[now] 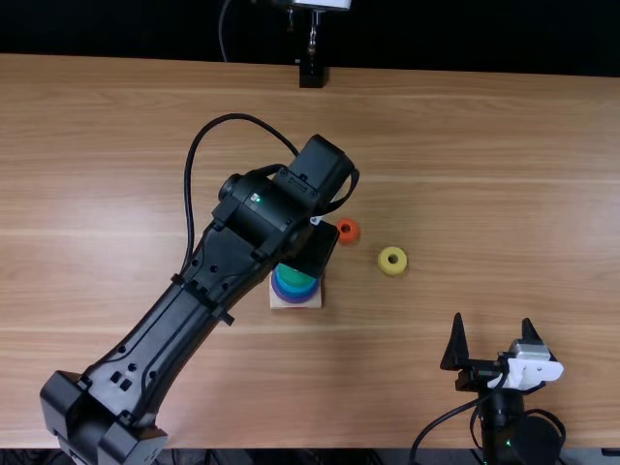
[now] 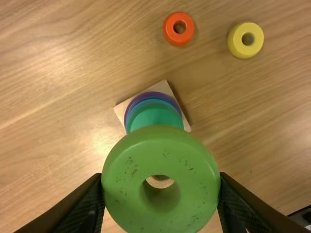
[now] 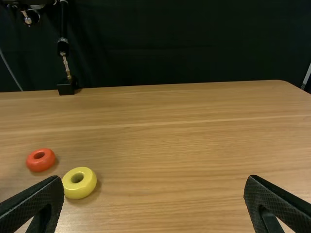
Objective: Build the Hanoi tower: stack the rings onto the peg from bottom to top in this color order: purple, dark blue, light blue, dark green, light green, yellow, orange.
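Step in hand, it seems: the light green ring, fifth in order, for the stack.
The left gripper grips the light green ring close by the stack, where purple, blue and darker green show on a square base; whether its hole lines up with the peg, I can't tell. The next move calls for centring, lowering, then letting go. Right of the stack and farther back lies the orange ring; the yellow ring is beyond it, rightward. The right gripper, fingers spread and empty, is right of the stack, nearer the front edge.
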`<state>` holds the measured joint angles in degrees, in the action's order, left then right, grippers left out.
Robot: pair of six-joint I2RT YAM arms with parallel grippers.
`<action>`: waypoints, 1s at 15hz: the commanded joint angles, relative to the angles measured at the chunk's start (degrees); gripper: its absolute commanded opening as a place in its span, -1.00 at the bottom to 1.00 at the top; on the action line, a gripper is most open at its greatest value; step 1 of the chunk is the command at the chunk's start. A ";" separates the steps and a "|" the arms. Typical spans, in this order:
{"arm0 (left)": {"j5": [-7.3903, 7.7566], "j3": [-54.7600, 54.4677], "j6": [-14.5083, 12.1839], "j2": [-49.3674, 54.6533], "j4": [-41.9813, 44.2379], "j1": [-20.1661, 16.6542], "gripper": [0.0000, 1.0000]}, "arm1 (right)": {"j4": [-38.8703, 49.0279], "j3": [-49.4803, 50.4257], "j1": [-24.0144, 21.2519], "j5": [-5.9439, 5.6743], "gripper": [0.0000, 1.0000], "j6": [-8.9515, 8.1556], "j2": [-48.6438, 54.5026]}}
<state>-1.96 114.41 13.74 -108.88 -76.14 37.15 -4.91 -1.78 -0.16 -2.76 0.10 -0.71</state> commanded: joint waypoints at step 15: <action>0.16 -2.70 0.71 1.39 0.83 0.21 -1.00 | -0.22 0.73 -0.54 0.02 1.00 -0.20 0.71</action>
<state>-1.91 112.97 13.82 -108.88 -75.37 37.15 -4.91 -1.78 -0.14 -2.72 0.10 -0.71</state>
